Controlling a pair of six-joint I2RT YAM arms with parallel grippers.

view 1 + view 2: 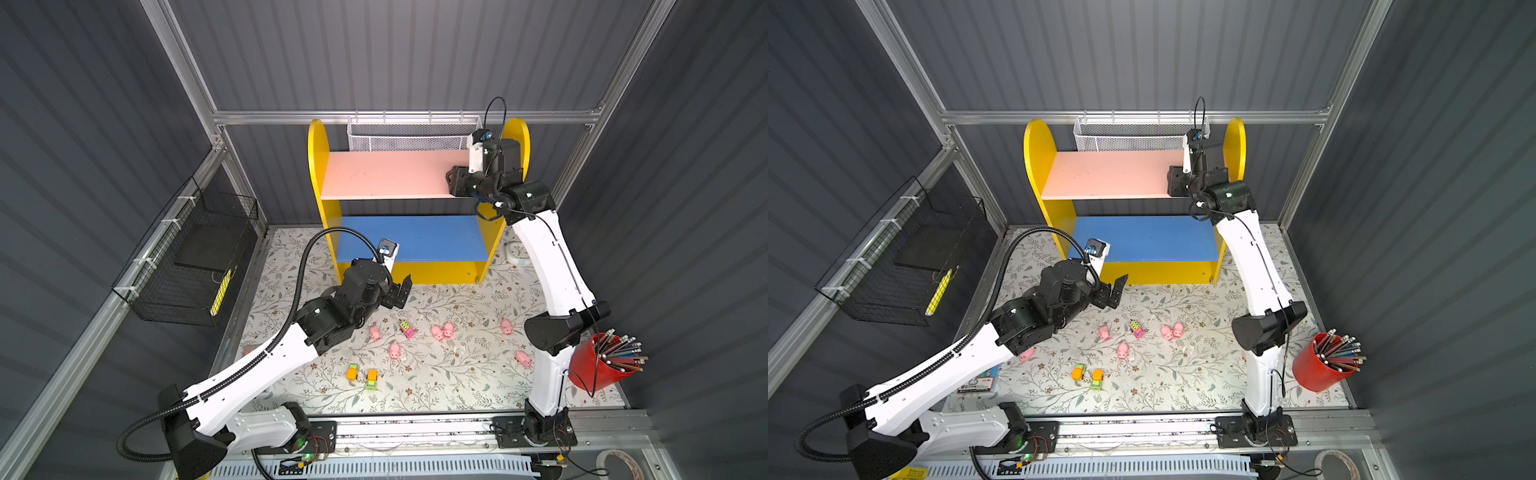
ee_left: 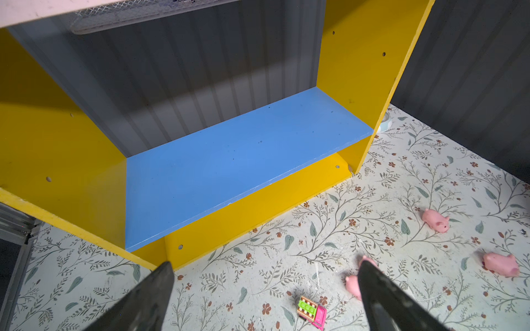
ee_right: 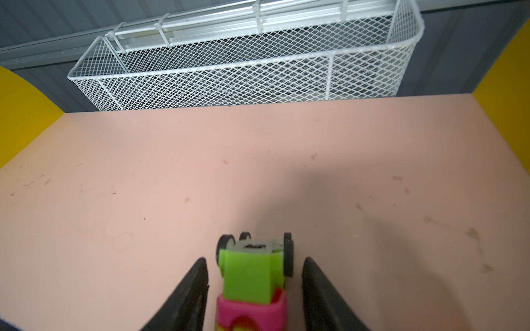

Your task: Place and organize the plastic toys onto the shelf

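The shelf (image 1: 386, 174) stands at the back, with a pink upper board and a blue lower board (image 2: 229, 169). My right gripper (image 3: 255, 260) is over the right end of the pink board and stands open. A green and pink toy vehicle (image 3: 246, 280) rests on the board between its fingers, with a gap on each side. My left gripper (image 1: 401, 293) hangs open and holds nothing, above the floor in front of the shelf. On the floral floor lie several pink pigs (image 1: 394, 350), a pink-green vehicle (image 2: 311, 312) and two orange vehicles (image 1: 352, 372).
A white mesh basket (image 1: 411, 133) hangs behind the shelf top. A black wire basket (image 1: 195, 266) is fixed to the left wall. A red cup of pencils (image 1: 598, 365) stands at the right, beside the right arm. A white clock (image 1: 517, 253) lies right of the shelf.
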